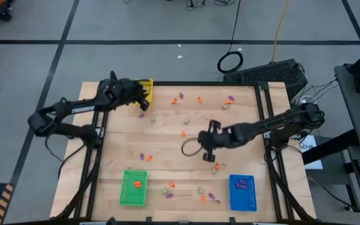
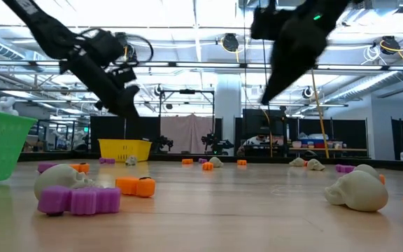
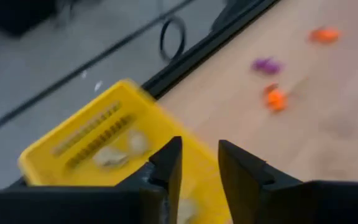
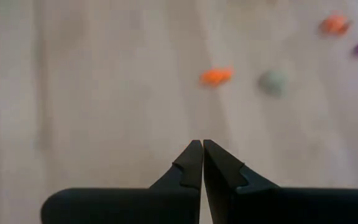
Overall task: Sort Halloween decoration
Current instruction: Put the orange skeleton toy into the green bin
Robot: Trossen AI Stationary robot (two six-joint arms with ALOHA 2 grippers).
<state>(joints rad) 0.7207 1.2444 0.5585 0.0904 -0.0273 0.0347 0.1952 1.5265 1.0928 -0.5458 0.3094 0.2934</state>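
Observation:
Tiny orange, purple and beige-grey trinkets lie scattered over the wooden table, for instance an orange one [image 1: 183, 132], a purple one [image 1: 230, 99] and a beige skull [image 2: 355, 190]. My left gripper [image 3: 199, 167] is open and hovers above the yellow tray [image 1: 146, 87] at the far left; several beige trinkets [image 3: 109, 157] lie inside the tray. My right gripper [image 4: 202, 155] is shut and hangs over bare wood at mid-table [image 1: 210, 149], with nothing visible between its fingers. An orange trinket [image 4: 216, 76] and a beige one [image 4: 272, 81] lie beyond it.
A green tray [image 1: 134, 195] at the near left holds an orange trinket [image 1: 136, 184]. A blue tray [image 1: 242, 199] at the near right holds purple ones [image 1: 242, 182]. A black cable loop [image 1: 191, 147] hangs beside the right arm. A dark frame [image 1: 264, 106] borders the table.

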